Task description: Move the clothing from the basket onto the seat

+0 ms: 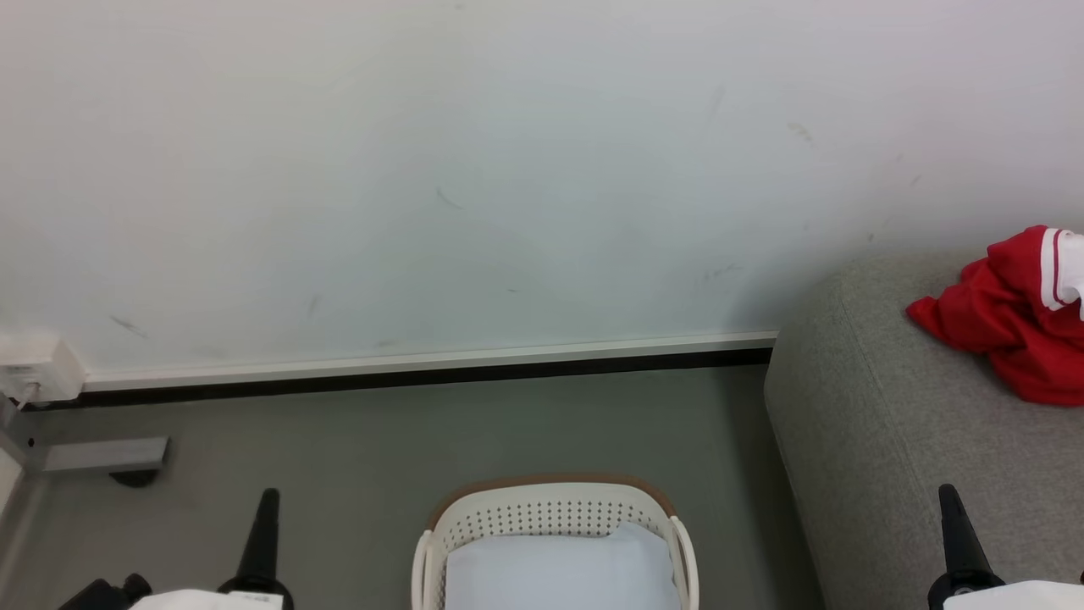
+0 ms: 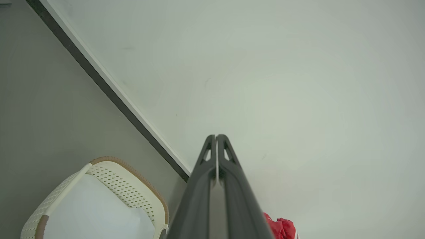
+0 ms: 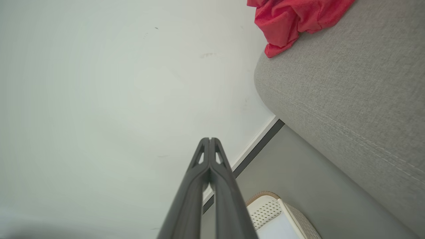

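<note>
The red clothing (image 1: 1012, 318) with white trim lies crumpled on the grey seat (image 1: 889, 424) at the right; the right wrist view has the clothing (image 3: 292, 20) at its top, and the left wrist view catches a scrap of the clothing (image 2: 282, 229). The white basket (image 1: 550, 512) with a brown rim stands on the floor at bottom centre, holding only its white pad. My left gripper (image 1: 268, 496) points up at the lower left, shut and empty (image 2: 216, 136). My right gripper (image 1: 947, 491) rises at the lower right in front of the seat, shut and empty (image 3: 210, 139).
A pale wall (image 1: 508, 169) with a white and black skirting (image 1: 423, 368) runs behind the grey floor (image 1: 381, 440). A white socket box (image 1: 38, 368) and a grey bracket (image 1: 106, 456) sit at the far left.
</note>
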